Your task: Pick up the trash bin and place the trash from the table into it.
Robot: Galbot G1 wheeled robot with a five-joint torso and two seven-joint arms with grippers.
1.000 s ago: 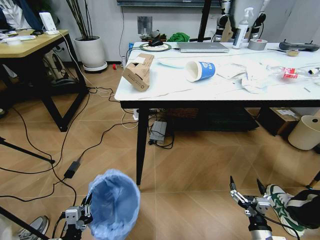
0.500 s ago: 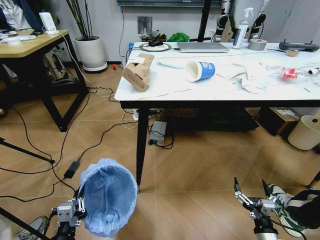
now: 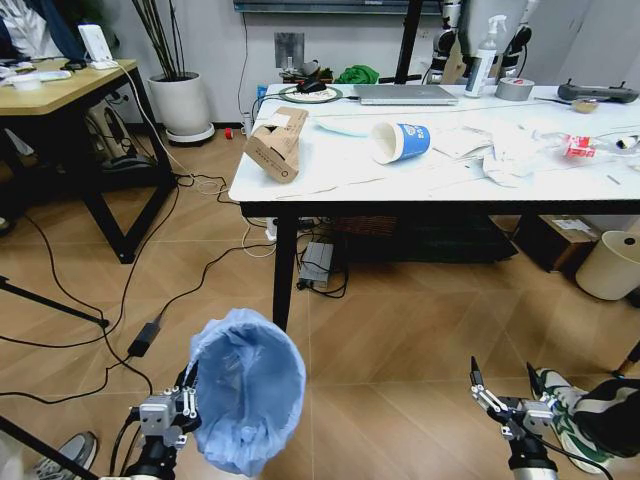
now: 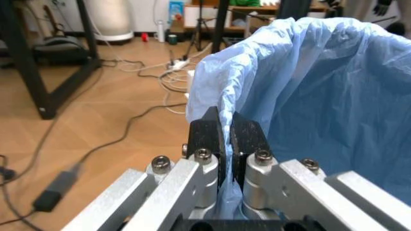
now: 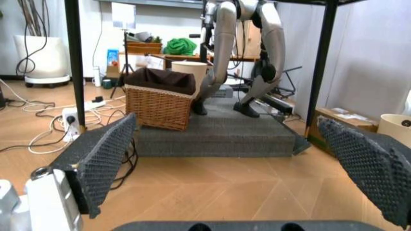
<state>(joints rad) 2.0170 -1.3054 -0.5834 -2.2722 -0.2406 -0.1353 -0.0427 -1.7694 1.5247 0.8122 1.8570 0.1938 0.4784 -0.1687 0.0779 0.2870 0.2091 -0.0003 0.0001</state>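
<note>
The light trash bin (image 3: pixel 245 400), low near the floor before the table (image 3: pixel 450 170), is pinched at its soft, slippery bag rim by the left pincer (image 4: pixel 224 139), while the right pincer (image 3: pixel 508 392) is held open.

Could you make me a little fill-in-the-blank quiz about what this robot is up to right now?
1. The left pincer is shut on the rim of the ____.
2. The right pincer hangs low over the floor, its fingers ____.
3. On the table, the paper cup is lying on its ____.
4. The cardboard box sits near the table's ____ end.

Missing words: bin; open; side; left
</note>
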